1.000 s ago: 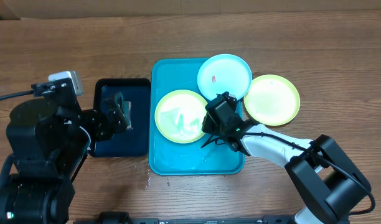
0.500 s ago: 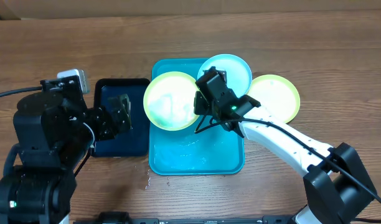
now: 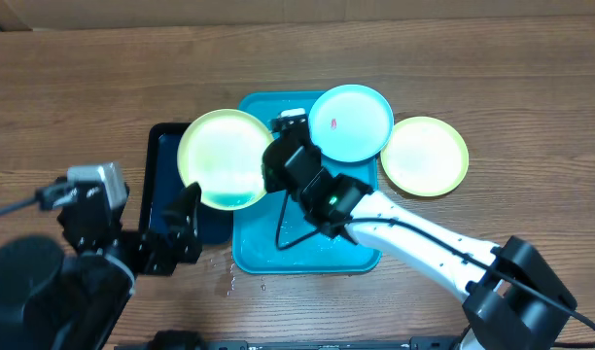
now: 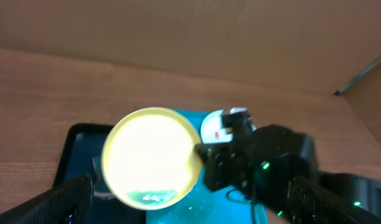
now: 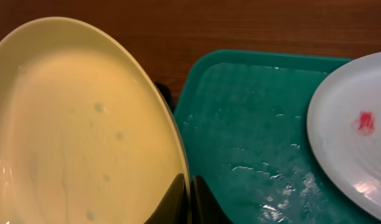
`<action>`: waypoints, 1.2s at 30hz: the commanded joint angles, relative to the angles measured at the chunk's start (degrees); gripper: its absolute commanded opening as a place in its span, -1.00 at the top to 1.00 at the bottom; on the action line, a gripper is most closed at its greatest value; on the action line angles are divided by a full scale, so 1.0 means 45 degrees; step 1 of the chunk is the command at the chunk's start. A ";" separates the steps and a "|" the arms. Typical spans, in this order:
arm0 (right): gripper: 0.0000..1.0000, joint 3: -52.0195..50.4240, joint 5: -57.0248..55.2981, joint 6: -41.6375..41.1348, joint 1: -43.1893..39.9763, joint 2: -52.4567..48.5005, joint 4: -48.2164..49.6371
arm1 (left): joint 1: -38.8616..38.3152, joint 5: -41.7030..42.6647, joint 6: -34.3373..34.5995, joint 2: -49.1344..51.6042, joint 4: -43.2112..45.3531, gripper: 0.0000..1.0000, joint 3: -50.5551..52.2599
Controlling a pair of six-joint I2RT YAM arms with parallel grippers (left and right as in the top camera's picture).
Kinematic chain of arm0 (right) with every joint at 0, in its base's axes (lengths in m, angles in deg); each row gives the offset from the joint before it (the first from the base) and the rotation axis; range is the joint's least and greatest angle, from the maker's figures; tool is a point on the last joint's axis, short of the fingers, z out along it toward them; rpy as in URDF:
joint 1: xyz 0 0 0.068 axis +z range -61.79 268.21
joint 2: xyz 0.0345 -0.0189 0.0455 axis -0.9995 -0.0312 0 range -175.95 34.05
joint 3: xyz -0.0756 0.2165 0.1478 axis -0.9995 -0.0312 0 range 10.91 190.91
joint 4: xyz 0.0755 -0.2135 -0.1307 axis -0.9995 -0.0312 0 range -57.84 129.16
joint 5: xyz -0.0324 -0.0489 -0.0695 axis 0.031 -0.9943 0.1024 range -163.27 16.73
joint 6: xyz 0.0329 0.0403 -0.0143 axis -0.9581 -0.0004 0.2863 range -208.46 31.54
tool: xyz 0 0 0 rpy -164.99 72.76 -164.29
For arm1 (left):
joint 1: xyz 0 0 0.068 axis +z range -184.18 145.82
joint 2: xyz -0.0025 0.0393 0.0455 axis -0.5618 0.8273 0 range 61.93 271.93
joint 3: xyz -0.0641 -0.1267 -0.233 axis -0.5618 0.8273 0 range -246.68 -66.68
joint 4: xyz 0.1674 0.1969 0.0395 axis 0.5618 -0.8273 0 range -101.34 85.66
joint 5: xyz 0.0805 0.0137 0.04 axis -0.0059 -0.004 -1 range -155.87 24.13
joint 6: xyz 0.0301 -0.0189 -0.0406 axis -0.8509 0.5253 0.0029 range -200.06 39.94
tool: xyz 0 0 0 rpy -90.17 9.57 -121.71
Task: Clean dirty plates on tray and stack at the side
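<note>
The right gripper (image 5: 189, 199) is pinching the right rim of a yellow-green plate (image 3: 225, 156), its two fingertips closed tight on the thin edge. It is holding the plate up off the surface, and the plate looks tilted. The plate is hanging over the left edge of the blue tray (image 3: 263, 248) and the right part of the black tray (image 3: 161, 165) that sits just beside it. In the right wrist view, a few water droplets are clinging to the plate's pale centre, and no red smear is showing on it. The blue tray's floor is glistening with a wet film.

A cyan plate (image 3: 356, 131) is resting on the tray's far right corner, carrying a small red smear (image 3: 333, 123). A second yellow-green plate (image 3: 426, 156) is lying on the table (image 3: 531, 87), just right of the tray.

The left gripper (image 3: 189, 219) is hovering over the black tray's near edge, with its fingers spread wide and holding nothing.

This is probably the step of moving the lifted plate towards the black tray. The next move likely calls for a firm pinch on a wet, slippery rim. It also needs a steady plate, so the left gripper can reach it or it can be set down without sliding.
</note>
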 commanded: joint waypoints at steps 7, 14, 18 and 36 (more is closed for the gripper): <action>0.92 0.0296 -0.1540 0.2535 0.0996 0.0364 0.1855 | 0.0000 0.0238 -0.0291 -0.0296 -0.1103 -0.99 -0.0151; 0.92 0.0296 -0.2084 0.5693 0.1088 0.0364 0.3648 | 0.0000 0.0160 -0.0262 -0.0296 -0.1462 -1.00 -0.0151; 0.92 0.0296 -0.2152 0.7378 0.1093 0.0364 0.4940 | 0.0000 0.0151 -0.0049 -0.0296 -0.1214 -1.00 -0.0151; 0.92 0.0296 -0.2055 1.1341 0.1098 0.0364 0.9102 | 0.0000 0.0136 -0.0053 -0.0296 -0.2467 -1.00 -0.0151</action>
